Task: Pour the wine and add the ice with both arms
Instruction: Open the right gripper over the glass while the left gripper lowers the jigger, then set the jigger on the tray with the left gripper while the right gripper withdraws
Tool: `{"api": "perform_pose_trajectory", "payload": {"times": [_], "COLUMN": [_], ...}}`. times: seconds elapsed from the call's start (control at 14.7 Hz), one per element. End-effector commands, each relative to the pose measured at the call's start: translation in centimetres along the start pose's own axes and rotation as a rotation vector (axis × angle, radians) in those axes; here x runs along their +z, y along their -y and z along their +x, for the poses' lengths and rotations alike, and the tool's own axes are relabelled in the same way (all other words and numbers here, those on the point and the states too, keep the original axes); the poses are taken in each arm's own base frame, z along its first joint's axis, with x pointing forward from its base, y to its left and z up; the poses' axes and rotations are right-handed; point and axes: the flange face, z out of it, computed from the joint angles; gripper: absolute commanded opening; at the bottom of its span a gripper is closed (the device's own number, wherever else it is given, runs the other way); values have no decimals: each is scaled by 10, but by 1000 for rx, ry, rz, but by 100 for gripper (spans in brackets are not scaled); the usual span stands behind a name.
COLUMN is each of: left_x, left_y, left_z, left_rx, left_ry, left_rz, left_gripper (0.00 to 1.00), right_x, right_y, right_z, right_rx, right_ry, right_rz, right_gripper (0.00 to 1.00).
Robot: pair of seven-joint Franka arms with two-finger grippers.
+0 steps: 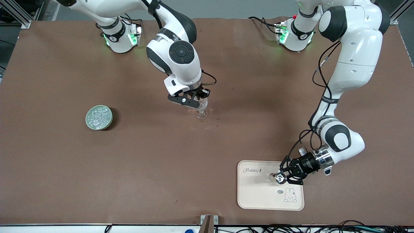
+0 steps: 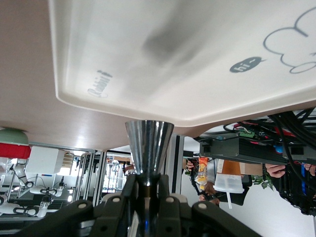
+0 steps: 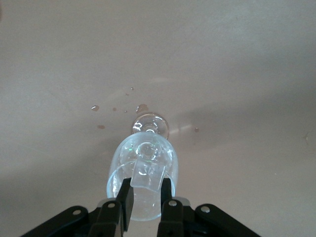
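A clear stemmed wine glass (image 1: 201, 113) (image 3: 150, 124) stands upright mid-table. Straight above its mouth my right gripper (image 1: 196, 103) (image 3: 146, 193) is shut on one clear ice cube (image 3: 148, 170). More ice (image 1: 98, 116) lies heaped in a green bowl (image 1: 110, 124) toward the right arm's end. My left gripper (image 1: 285, 177) (image 2: 148, 186) is shut on the stem of a small shiny metal cup (image 1: 280, 177) (image 2: 149, 143), held roughly upright over the cream tray (image 1: 258, 194) (image 2: 173, 59). No wine shows in any view.
A few small droplets (image 3: 95, 107) lie on the brown table beside the glass's foot. The cream tray with a rabbit drawing (image 1: 290, 195) sits near the front edge toward the left arm's end. Cables run along the front edge.
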Motion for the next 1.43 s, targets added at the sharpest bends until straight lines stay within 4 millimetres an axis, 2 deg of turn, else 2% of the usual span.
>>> {"api": "perform_pose_trajectory", "payload": {"times": [0.0, 0.27, 0.61, 0.75, 1.09, 1.16, 1.23, 1.36], "left_x": [6, 4, 1, 0, -10, -11, -18, -18], "left_y": [-10, -15, -17, -17, -22, -22, -24, -22], "left_z": [-1, 9, 25, 31, 36, 36, 40, 43], "left_rx": [24, 33, 10, -19, -32, -4, 3, 19], "left_ry": [6, -7, -16, -2, 16, 18, 15, 24], "left_rz": [-44, -65, -69, -83, -99, -101, -107, -83], "left_gripper": [2, 3, 4, 4, 5, 10, 14, 14], "right_x": [0, 2, 7, 6, 5, 4, 1, -18], "right_y": [6, 7, 8, 8, 9, 9, 8, 5], "right_z": [-4, -7, -7, -7, -7, -7, -6, -4], "right_rx": [16, 11, 7, 8, 9, 9, 10, 13], "right_ry": [-18, -16, -9, -9, -9, -9, -10, -26], "right_rz": [7, 5, 1, 2, 4, 6, 6, 16], "right_gripper": [2, 6, 29, 42, 53, 58, 68, 100]}}
